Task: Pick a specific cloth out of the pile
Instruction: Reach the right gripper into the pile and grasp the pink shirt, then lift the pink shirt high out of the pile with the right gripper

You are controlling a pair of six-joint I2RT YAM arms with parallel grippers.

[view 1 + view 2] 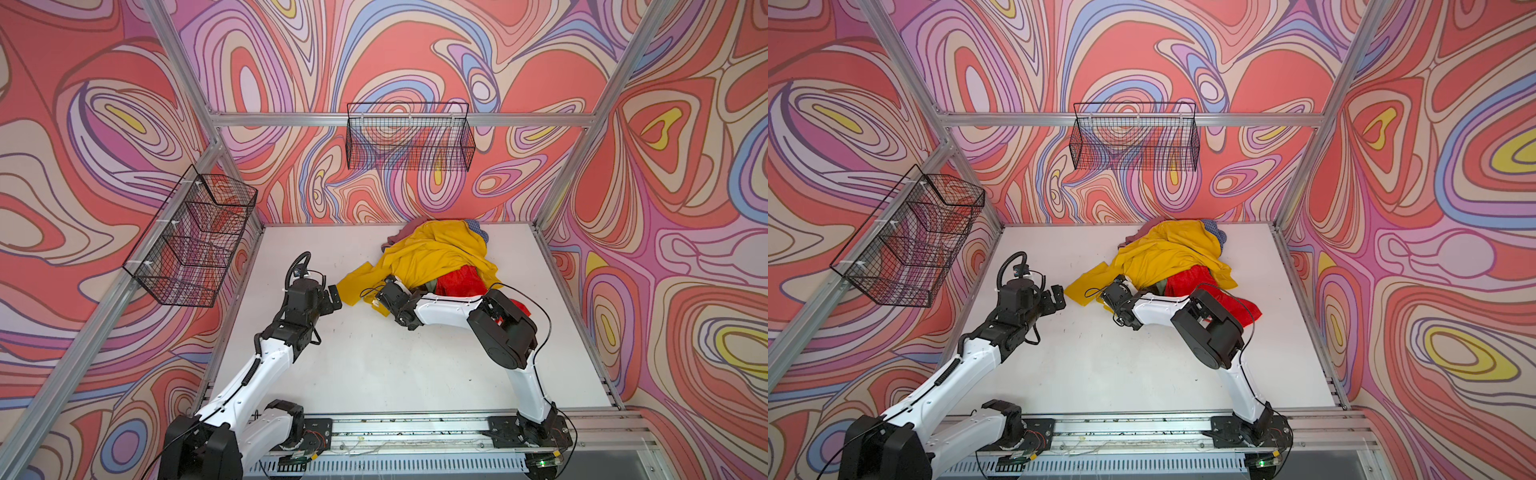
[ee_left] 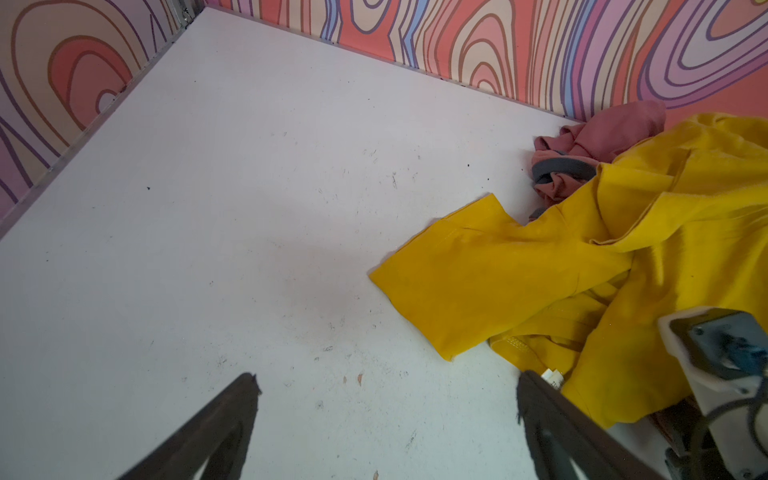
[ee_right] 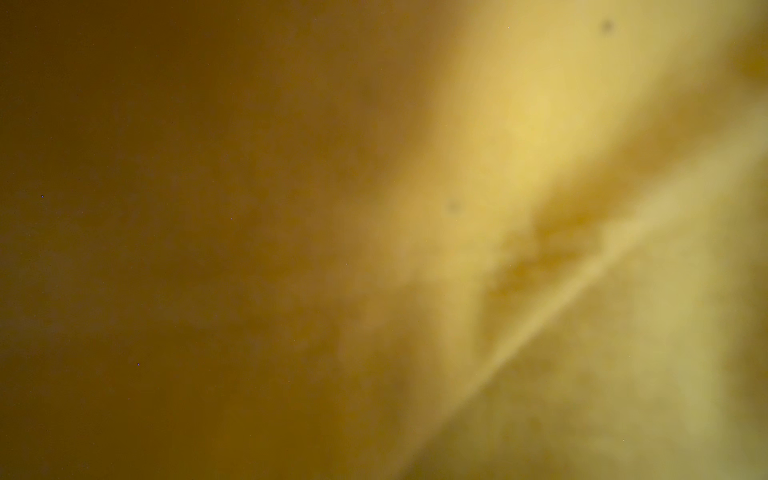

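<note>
Though the cloth (image 2: pixel 602 133) peeks out, yellow shirt (image 2: pixel 623 249) hides right gripper's (image 1: pixel 389 284) jaws.

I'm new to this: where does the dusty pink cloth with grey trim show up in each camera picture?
Top view: pink cloth peeks out at the pile's far left edge.
Top view: same cloth, by the back wall.
Left wrist: against the back wall, tucked behind the yellow shirt.
Right wrist: not in it; only blurred yellow.
Shared landmark: the yellow shirt covering it.
</note>
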